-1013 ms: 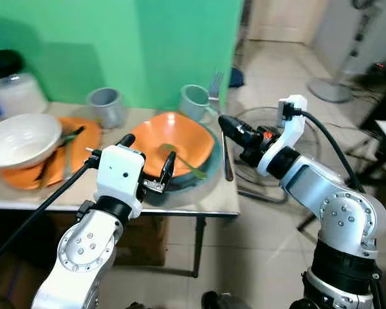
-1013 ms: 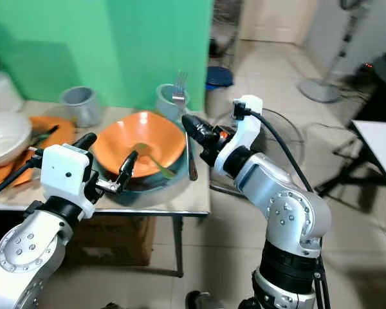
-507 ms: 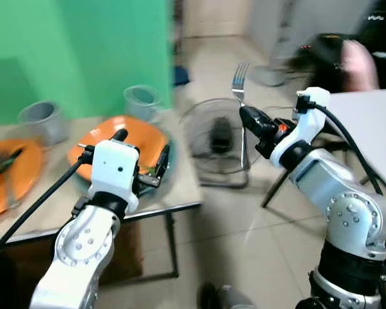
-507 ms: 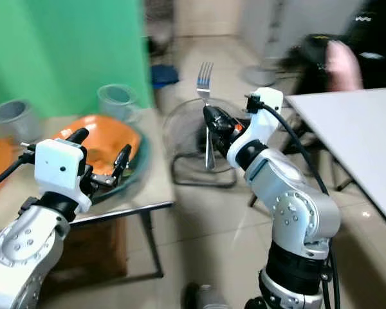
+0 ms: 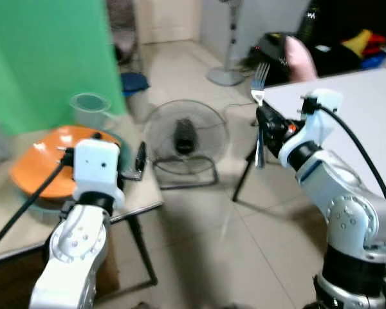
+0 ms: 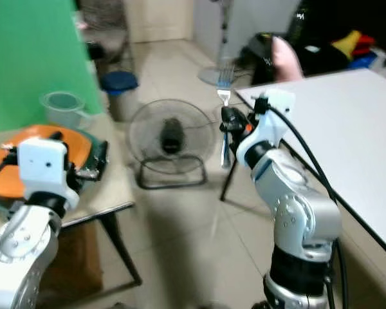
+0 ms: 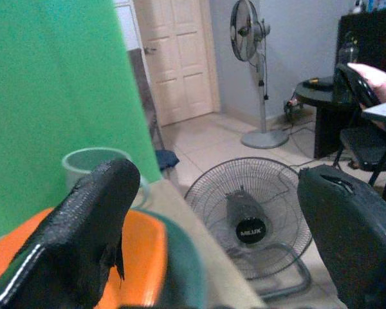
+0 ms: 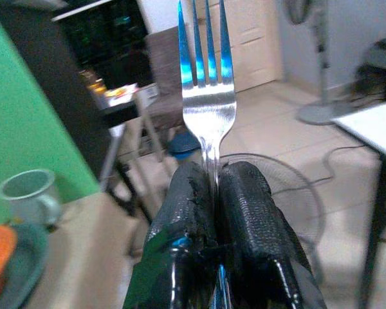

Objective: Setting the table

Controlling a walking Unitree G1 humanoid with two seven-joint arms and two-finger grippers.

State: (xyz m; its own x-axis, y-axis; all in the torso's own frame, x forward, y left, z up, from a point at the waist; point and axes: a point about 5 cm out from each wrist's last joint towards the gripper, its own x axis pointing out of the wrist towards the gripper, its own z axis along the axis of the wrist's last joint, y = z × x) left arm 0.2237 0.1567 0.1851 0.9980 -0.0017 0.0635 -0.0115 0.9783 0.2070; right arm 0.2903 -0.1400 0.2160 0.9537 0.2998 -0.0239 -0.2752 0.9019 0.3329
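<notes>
Evidently the right gripper pinches the fork upright, tines skyward, ready for the white table; the left gripper gapes empty.

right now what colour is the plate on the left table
Orange plate, seen best in the left eye view.

On my feed both arms are silver metal with rounded joint housings studded with small dark screws. Each wrist carries a white, boxy camera block, and the left arm's block has one dark dot on its face. A thick black cable loops off each wrist. I note black collars between the segments. The finger pads are rough-textured black rubber (slightly scuffed).
</notes>
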